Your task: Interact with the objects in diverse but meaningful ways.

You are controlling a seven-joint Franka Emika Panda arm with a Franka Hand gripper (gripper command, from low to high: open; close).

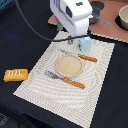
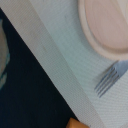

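Observation:
A pale blue house-shaped carton stands upright at the far edge of the woven placemat. The yellow-orange scored bread loaf lies on the dark table off the mat, at the exterior view's left. My gripper hangs under the white hand above the mat's far side, just beside the carton toward the exterior view's left. Its fingers are blurred and partly hidden by the hand, so their state does not show. The wrist view holds only the mat, the plate's rim, fork tines, the dark table, a pale grey-blue shape at the left edge and a corner of something orange. No sausage is in view.
A tan round plate sits mid-mat, with an orange-handled fork in front and an orange-handled knife behind it. A grey pot and a cream bowl stand on a board at the far right. The wrist view shows the plate and the fork tines.

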